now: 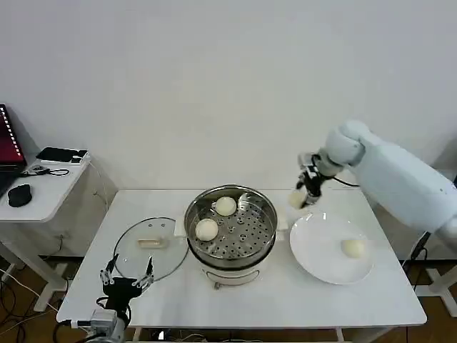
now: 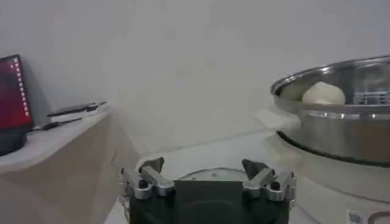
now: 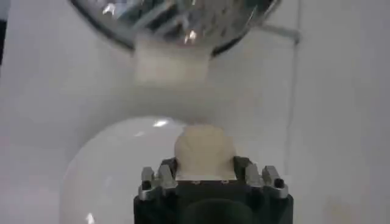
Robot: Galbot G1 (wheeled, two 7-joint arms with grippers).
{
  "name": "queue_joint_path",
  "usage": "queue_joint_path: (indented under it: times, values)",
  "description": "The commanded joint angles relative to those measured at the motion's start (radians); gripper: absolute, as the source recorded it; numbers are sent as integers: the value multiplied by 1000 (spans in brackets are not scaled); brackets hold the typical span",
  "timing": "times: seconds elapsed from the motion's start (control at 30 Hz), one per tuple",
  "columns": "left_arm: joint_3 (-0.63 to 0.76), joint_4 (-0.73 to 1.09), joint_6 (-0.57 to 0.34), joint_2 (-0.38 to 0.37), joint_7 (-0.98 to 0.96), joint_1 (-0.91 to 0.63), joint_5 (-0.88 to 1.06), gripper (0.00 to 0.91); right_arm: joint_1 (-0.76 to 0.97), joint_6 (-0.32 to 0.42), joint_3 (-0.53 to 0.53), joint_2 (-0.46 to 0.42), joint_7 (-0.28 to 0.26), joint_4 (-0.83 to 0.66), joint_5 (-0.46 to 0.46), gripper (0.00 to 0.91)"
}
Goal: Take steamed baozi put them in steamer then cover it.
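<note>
Your right gripper [image 3: 204, 173] is clamped on a baozi [image 3: 203, 149], the bun pinched between its two fingers and held up in the air above the far edge of the white plate [image 1: 321, 246]. In the head view that carried bun [image 1: 297, 199] hangs just off the right side of the steamer [image 1: 265, 239], between the pot's rim and the plate, so the relation your next move turns on is simple: the open pot lies toward the robot's left of the gripper and below it, with the rim close by. From the look of it you need a short sideways carry over the rim and then a descent onto the perforated tray. Two buns already sit inside, one [image 1: 226, 206] toward the back and one [image 1: 206, 229] nearer the left wall, which leaves the right and front of the tray bare; that is the side nearest your gripper, so it seems the natural spot. One more bun [image 1: 353, 247] waits on the plate, near the right arm. The cover [image 1: 128, 250] lies flat on the table to the left of the steamer, its cream bar handle running roughly left to right. Your left gripper [image 1: 127, 276] hovers at the near edge of that lid with its fingers spread apart and nothing between them, well placed for the lid later.
</note>
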Motion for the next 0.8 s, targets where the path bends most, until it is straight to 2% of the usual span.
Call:
queue_joint_path:
  times: [0.03,0.23,0.3,0.37,0.43,0.57,0.77,0.8]
  values:
    - [-2,-6,3,-8,0,4,6,907,51,424,59,240,-17,-210,77,635]
    - [-5,-5,2,-12,-1,14,16,907,48,583,13,246,-43,-142,68,645]
    - [-4,-3,1,-14,-1,14,20,907,55,626,-10,234,-56,-105,28,645]
    - [-4,-3,2,-20,-2,14,22,907,62,642,-37,214,-69,-45,-18,635]
    - [-1,0,1,-23,-2,12,28,907,75,658,-89,187,-66,22,-55,635]
    - [3,-2,2,-30,-2,8,30,907,84,692,-128,170,-54,106,-130,635]
    - [5,-20,2,-37,-2,17,31,907,68,705,-161,176,-45,172,-165,635]
    - [4,-21,1,-38,-2,20,31,907,66,687,-182,172,-35,186,-162,635]
